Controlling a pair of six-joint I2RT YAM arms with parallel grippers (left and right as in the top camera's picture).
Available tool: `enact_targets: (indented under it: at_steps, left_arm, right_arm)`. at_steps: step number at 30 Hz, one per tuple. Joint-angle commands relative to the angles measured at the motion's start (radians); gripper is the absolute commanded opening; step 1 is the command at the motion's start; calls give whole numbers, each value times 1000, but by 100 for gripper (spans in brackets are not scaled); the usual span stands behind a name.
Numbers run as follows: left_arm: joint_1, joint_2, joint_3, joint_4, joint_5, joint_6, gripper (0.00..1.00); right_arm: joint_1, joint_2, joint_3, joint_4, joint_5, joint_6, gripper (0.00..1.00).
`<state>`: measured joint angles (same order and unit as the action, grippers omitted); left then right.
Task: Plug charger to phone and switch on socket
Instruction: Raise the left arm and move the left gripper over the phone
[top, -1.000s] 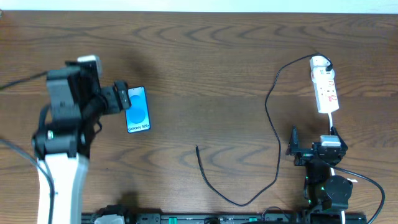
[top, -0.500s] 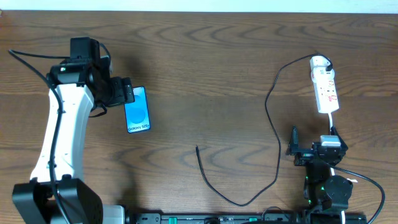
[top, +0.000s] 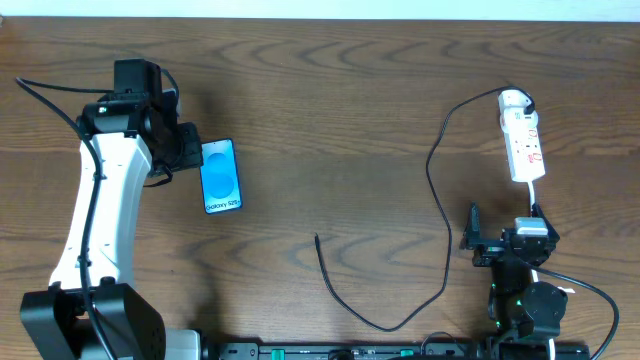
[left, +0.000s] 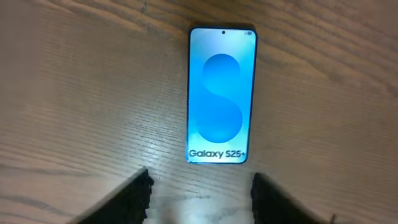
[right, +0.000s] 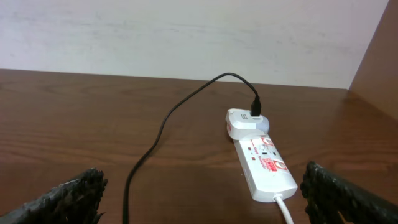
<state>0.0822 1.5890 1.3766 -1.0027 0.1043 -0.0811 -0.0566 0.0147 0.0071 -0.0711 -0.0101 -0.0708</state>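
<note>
**Left gripper** (left: 200, 196): the fingers are partly spread with only bare wood between them, so it is pinching nothing. In its wrist view the phone (left: 221, 93) lies flat and screen up just ahead of the fingertips, lettered end nearest. A strip of table shows between them, so I see no contact. From overhead the gripper sits at the phone's (top: 221, 176) far-left corner, on the left half of the table (top: 330, 100). Judgement: it is lined up on the phone to steady or square it before the plug goes in.

**Right gripper** (right: 208, 196): the fingers are spread wide and hold nothing. It is parked well above the table at the near right edge, facing the power strip (right: 267, 165), probably so it can reach either the switch or the cable.

**Charger:** the white adapter (right: 245, 121) is already seated at the far end of the power strip (top: 524, 145). The black cable (top: 437, 200) leaves it, curves toward the near edge and loops back. Its plug tip (top: 318, 238) lies loose near the table's middle, well apart from the phone.

**Status (judged):**
- The plug is not in the phone.
- The switch position is too small to read.
- Next, the tip must be picked up and carried left.
</note>
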Motion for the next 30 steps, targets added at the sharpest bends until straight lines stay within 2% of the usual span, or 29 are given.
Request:
enact_targets:
  at_steps: [1,16,30]
  left_arm:
    - [-2,2,20,-2,-12,-3,96]
    - [-22,31,19,-2,36,5,98]
    - [-23,217,19,25,0,4,98]
  right_arm:
    - [6,-6,-2,-5,4,-13,99]
    - [6,-6,-2,-5,4,-13,99]
    - [6,-6,-2,-5,4,-13,99]
